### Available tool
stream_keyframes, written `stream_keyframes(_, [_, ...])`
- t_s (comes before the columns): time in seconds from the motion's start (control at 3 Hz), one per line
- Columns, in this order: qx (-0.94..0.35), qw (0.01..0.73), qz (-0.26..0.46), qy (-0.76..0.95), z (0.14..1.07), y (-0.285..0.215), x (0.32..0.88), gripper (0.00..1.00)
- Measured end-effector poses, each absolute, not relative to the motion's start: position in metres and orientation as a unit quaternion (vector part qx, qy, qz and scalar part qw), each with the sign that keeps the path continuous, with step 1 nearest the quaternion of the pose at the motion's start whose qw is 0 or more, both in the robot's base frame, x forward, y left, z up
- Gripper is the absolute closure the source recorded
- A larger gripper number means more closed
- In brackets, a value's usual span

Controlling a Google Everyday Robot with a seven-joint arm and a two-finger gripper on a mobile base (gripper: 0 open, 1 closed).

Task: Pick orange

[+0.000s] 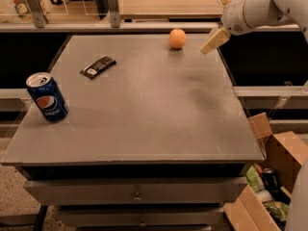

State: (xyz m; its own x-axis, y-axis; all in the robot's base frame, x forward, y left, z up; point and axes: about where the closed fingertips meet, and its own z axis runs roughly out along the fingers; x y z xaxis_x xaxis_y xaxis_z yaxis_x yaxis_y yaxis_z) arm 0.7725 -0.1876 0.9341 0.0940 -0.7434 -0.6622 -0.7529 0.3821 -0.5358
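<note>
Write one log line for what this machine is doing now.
goal: pick orange | pincer: near far right edge of table, right of orange, not touching | orange: resting on table, far side | status: not yet grasped

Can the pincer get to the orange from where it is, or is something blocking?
Probably yes. The pincer hangs just right of the orange near the far edge of the table, with nothing between them. The dark packet and Pepsi can sit well to the left, off that path.
</note>
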Motion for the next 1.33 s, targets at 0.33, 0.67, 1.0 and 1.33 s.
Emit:
stream_keyframes(0.33, [-0.528,0.520,0.041,0.670,0.927,-0.178,0.792,0.00])
stream_keyframes(0.67, [-0.505,0.536,0.078,0.672,0.914,-0.168,0.812,0.00])
stream_keyframes(1.0, [-0.486,0.549,0.105,0.671,0.901,-0.157,0.830,0.00])
stream_keyframes(1.33, [-0.467,0.562,0.129,0.670,0.889,-0.148,0.845,0.00])
